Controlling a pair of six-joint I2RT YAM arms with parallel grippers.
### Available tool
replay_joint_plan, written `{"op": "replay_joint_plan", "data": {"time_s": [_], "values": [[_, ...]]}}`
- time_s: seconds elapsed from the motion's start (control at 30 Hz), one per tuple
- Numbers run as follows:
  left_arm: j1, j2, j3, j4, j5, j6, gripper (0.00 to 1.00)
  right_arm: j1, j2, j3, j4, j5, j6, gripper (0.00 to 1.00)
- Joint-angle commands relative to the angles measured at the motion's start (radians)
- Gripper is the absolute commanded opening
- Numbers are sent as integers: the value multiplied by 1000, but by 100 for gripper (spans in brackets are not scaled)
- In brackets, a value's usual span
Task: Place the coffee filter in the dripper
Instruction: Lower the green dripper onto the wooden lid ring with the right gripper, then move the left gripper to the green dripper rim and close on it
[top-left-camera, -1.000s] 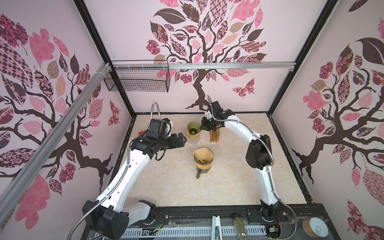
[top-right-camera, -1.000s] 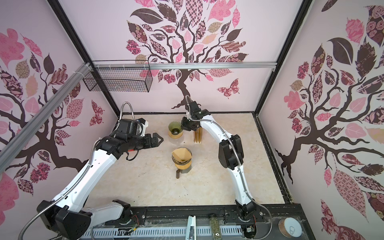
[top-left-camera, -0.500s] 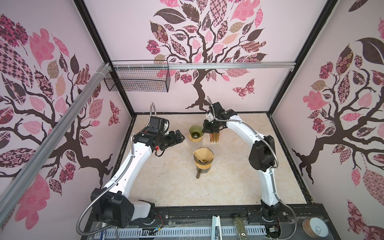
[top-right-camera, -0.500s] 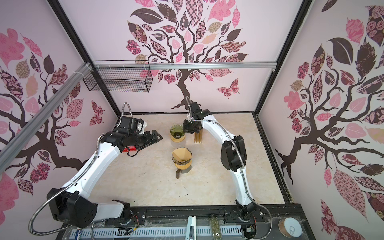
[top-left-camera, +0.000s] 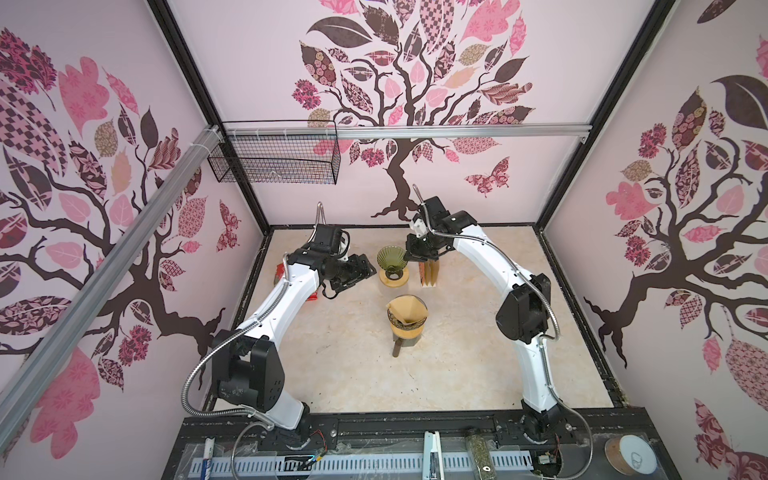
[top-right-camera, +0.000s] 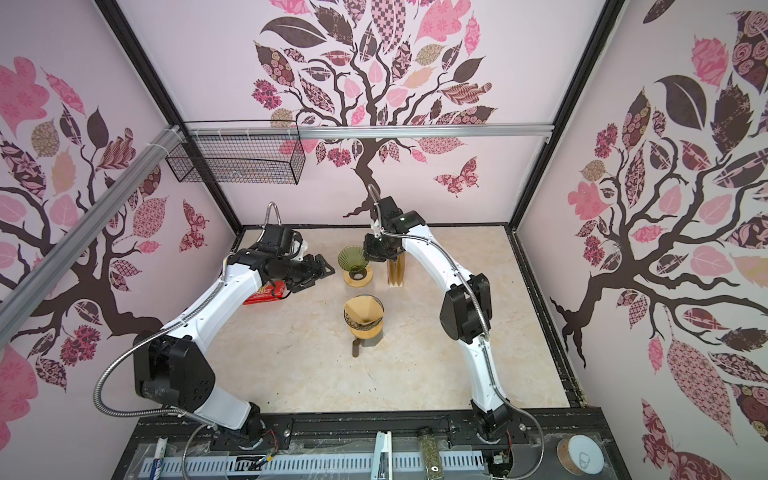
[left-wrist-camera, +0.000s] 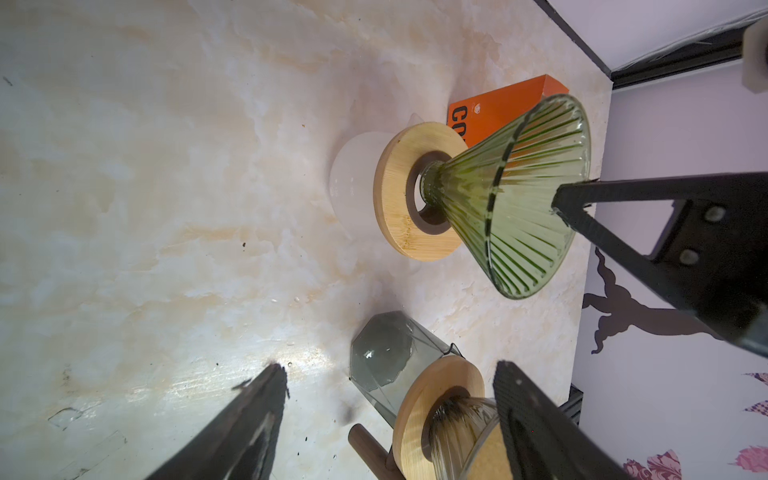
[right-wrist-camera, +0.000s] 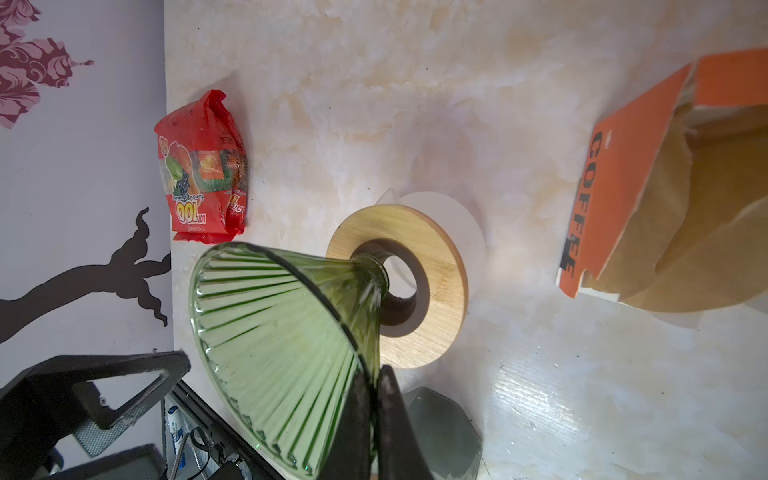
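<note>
Right claw (right-wrist-camera: 374, 374) pinched shut on rim of green dripper (right-wrist-camera: 282, 332); dripper held above wooden ring (right-wrist-camera: 436, 266) at back of table (top-left-camera: 457, 374). Left claw (top-right-camera: 326, 270) gaped wide, empty, just beside green dripper, touching nothing. Brown filter (top-left-camera: 407, 309) sat inside second dripper (top-left-camera: 409, 332) mid-table. Orange filter box (top-left-camera: 430, 274) stood upright by right claw.
</note>
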Motion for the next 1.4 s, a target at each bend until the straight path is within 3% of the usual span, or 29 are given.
{"op": "replay_joint_plan", "data": {"time_s": [0.0,0.37,0.8,1.37], "values": [[1,30,86,30,23,-4,81,5,58,43,-30,-11,-33,0],[1,81,123,46,36,-14,79,5,64,43,-44,11,-38,0],[1,67,127,43,39,-14,79,2,-1,80,-3,-48,-17,0],[0,32,105,50,37,-11,80,2,-41,-34,28,13,-8,0]]}}
